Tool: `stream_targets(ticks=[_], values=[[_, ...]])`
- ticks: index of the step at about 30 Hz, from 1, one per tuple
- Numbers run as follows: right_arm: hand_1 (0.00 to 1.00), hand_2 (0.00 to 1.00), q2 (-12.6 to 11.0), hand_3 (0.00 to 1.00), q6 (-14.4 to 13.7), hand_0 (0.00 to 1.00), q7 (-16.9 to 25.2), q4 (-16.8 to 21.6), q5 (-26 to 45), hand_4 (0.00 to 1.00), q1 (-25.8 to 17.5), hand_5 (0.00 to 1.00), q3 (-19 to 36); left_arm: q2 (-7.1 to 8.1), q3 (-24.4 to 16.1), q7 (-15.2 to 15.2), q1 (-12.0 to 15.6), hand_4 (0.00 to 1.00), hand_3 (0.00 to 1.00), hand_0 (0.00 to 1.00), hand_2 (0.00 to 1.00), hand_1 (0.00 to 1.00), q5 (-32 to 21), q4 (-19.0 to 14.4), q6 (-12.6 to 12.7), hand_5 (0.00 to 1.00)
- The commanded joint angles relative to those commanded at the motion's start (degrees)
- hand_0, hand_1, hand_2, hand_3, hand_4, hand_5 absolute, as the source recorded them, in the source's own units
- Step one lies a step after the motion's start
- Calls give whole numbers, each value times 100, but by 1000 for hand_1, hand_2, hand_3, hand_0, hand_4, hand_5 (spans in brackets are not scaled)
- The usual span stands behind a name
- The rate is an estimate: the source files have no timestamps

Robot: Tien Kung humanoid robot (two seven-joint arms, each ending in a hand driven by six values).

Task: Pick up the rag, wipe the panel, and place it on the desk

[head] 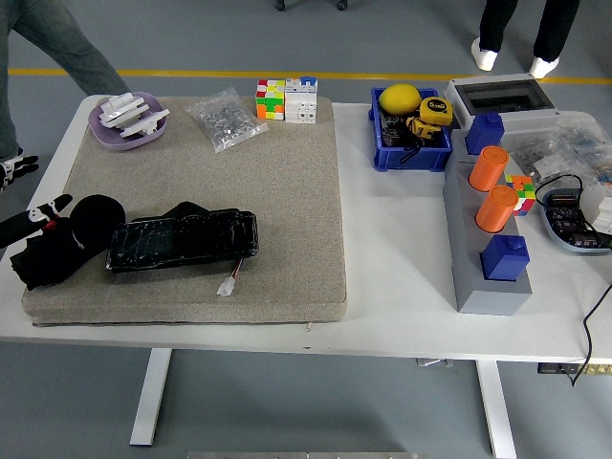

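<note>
The black rag (69, 241) lies crumpled on the left end of the beige mat (287, 191), with a red and white patch on it. It touches the left end of the black panel (182, 239), which lies flat on the mat. Only the fingers of my left hand (13, 168) show at the left edge, spread, holding nothing. A dark strip (33, 218) runs from the rag to the left edge; I cannot tell if it is rag or finger. My right hand is out of view.
A purple dish (129, 122), a bag of small parts (225, 120) and two cubes (285, 99) line the mat's far edge. A blue bin (411, 143), a grey block with orange cylinders (492, 220) and cables stand at the right. A person's leg (57, 48) is at top left.
</note>
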Motion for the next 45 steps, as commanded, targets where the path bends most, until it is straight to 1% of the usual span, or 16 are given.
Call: stream_targets(ticks=[1,3,8,13,19,24,32,39,45], values=[[660,669,-3,615,0,768,-1,0,0,998,4,472,-2,-6,7,-18,9,998,785,883,793,858,-82,-10,-2,550],[660,669,-12,615,4,768,0,0,12,998,17,472,-11,-25,14,-44,17,998,785,883,793,858,-239,-16,-13,550],[660,669,-2,615,14,768,13,0,7,998,43,470,47,-74,44,-55,13,998,782,882,789,855,-370,-28,-27,553],[660,669,25,614,12,768,27,0,-220,998,50,470,333,-135,46,-71,9,998,777,876,785,853,-611,22,-76,553],[660,669,49,615,-6,768,62,0,-449,998,5,470,705,-213,24,-76,52,998,774,865,783,848,-952,-22,-148,562],[660,669,100,615,6,768,82,0,-494,998,32,470,812,-259,86,-42,42,998,774,865,783,848,-1324,-67,-209,562],[661,669,116,614,8,768,94,0,-602,998,59,470,941,-346,91,-8,-12,998,773,860,781,846,-1267,-20,-212,566],[660,669,129,614,20,768,97,0,-541,998,35,471,896,-417,93,-18,-68,998,772,860,781,845,-1175,-35,-212,568],[661,669,144,614,34,768,111,0,-532,998,38,474,915,-512,115,-29,-149,998,770,850,780,845,-1192,-39,-215,565]])
